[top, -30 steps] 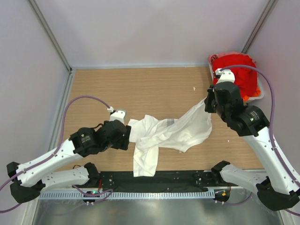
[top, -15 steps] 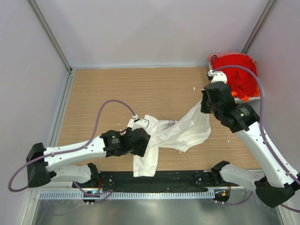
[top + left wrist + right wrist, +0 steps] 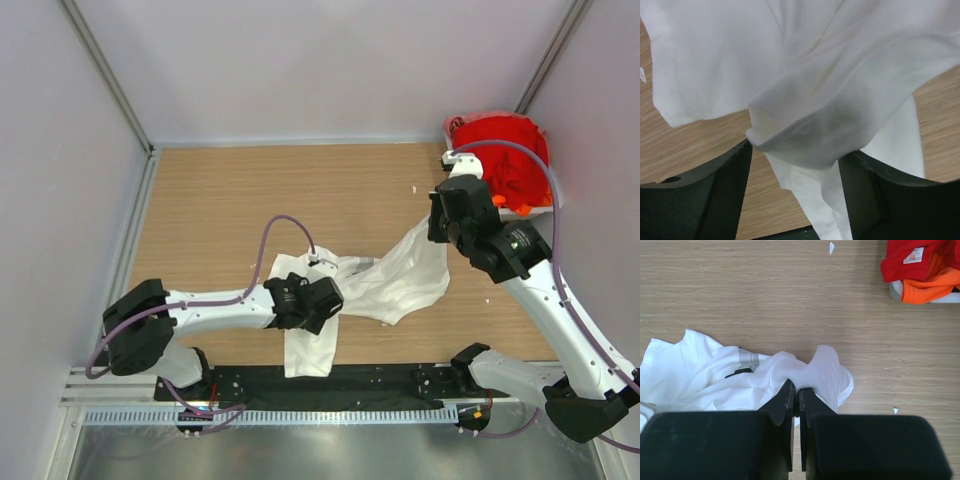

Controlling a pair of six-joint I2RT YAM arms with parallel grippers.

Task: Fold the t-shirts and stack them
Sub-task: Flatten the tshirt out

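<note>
No legible writing anywhere. Only a white neck tag in the red t-shirt, printed in red, too small to read.

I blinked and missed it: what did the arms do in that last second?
The left gripper swept right to the middle of the white shirt, jaws open astride a fold. The right gripper barely shifted, still pinching the shirt's edge. The red shirts stayed put.

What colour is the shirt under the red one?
Orange. That orange shirt shows best in the right wrist view, under the red shirt.
</note>
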